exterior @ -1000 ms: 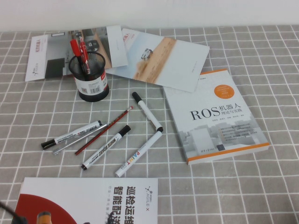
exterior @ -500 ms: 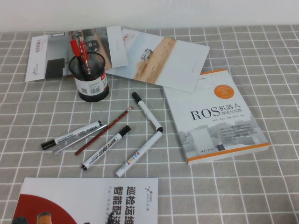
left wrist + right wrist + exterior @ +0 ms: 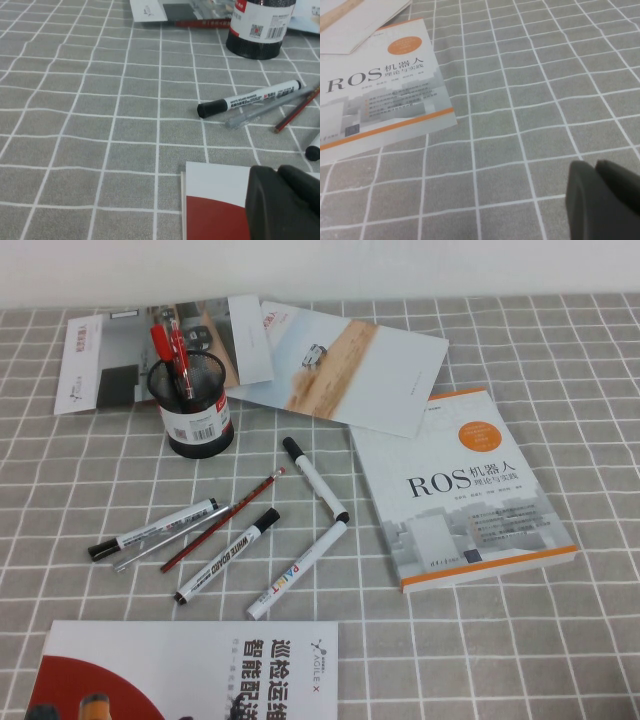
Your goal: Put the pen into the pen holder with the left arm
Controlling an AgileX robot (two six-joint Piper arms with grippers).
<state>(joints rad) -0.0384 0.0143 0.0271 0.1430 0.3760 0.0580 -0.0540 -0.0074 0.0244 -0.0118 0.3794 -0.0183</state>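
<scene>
"ros" in large letters on the white-and-orange book (image 3: pixel 462 492) at right; "white board" on one marker (image 3: pixel 228 555); "paint" on another marker (image 3: pixel 296 569); "agilex" on the near booklet (image 3: pixel 190 670); a barcode label on the pen holder (image 3: pixel 191 406).

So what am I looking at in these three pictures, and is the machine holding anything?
It is a two-armed table robot. One picture looks down from a raised camera; the other two come from cameras on each wrist. The slim red pen already stands in the black wire-mesh pen holder. White markers, a dark-red pencil and a white ROS book lie on the grey checked cloth. The left gripper is shut, holding nothing, over a red-and-white booklet. The right gripper hangs over bare cloth, also empty.
</scene>
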